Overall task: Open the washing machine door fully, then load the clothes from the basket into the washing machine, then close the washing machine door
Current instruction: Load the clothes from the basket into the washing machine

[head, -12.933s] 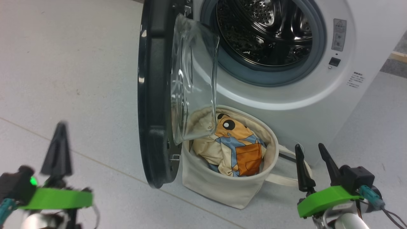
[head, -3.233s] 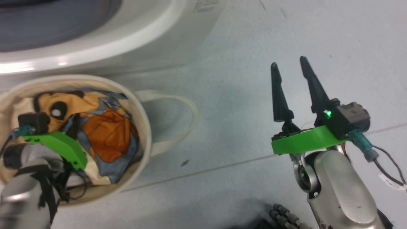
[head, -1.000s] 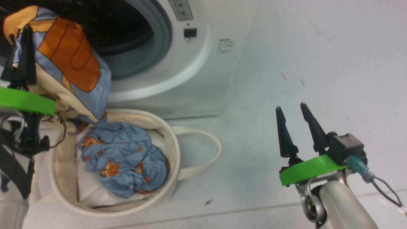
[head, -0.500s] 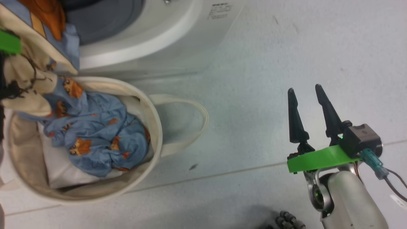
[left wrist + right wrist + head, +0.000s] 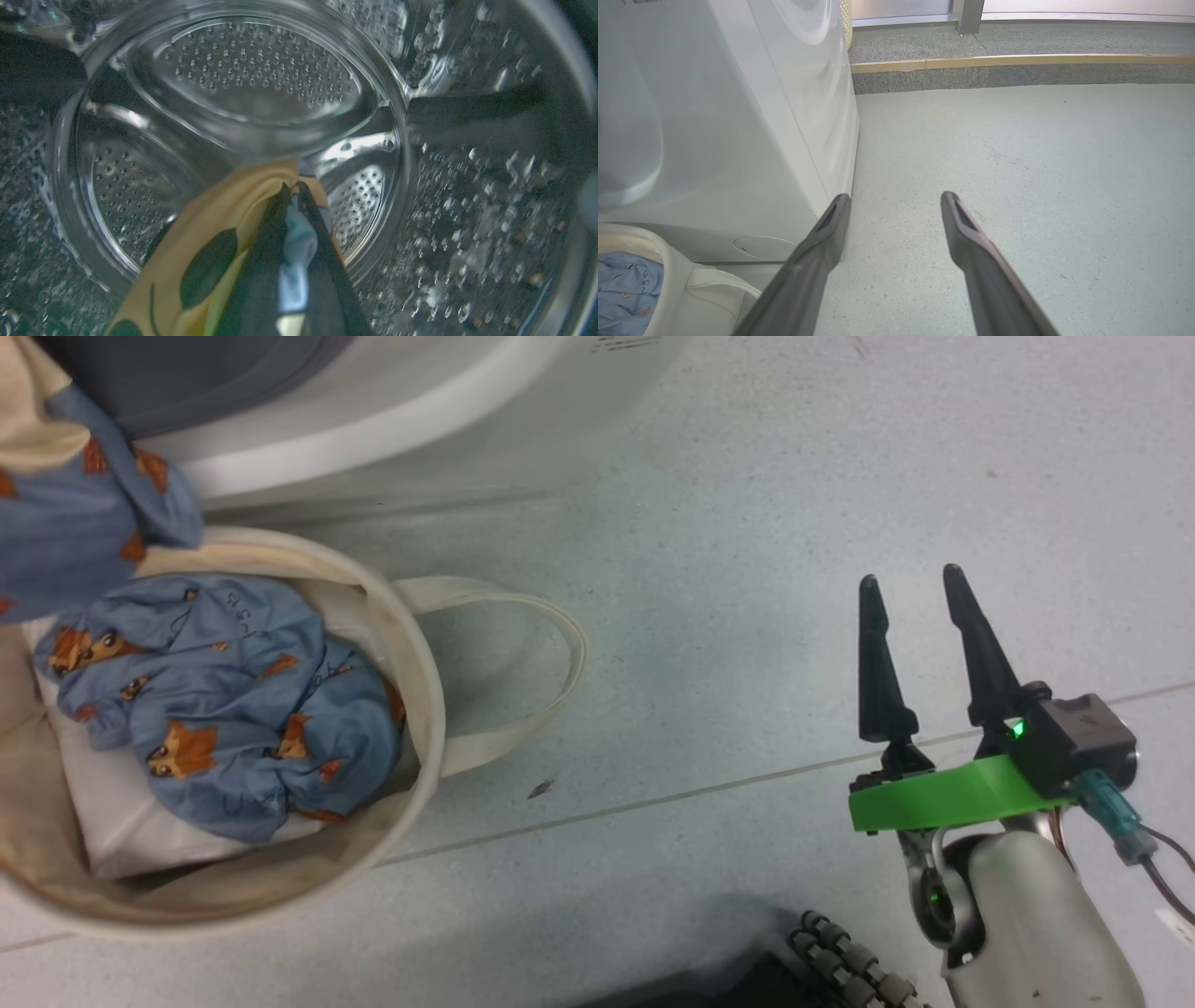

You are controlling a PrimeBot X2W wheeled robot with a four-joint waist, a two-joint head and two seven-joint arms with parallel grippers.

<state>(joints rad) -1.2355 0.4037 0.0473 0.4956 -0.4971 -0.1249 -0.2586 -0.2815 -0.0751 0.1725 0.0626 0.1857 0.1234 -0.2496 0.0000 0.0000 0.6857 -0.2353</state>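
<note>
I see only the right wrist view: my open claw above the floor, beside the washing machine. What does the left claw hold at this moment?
Observer: The left claw is shut on the cream garment, which has a dark print.
Operator: Where does it point?
Observer: Into the steel drum; the perforated back wall is straight ahead of it.
Operator: What is left to load?
Observer: In the head view, the light blue garment lies bunched in the basket, on top of a white cloth.
</note>
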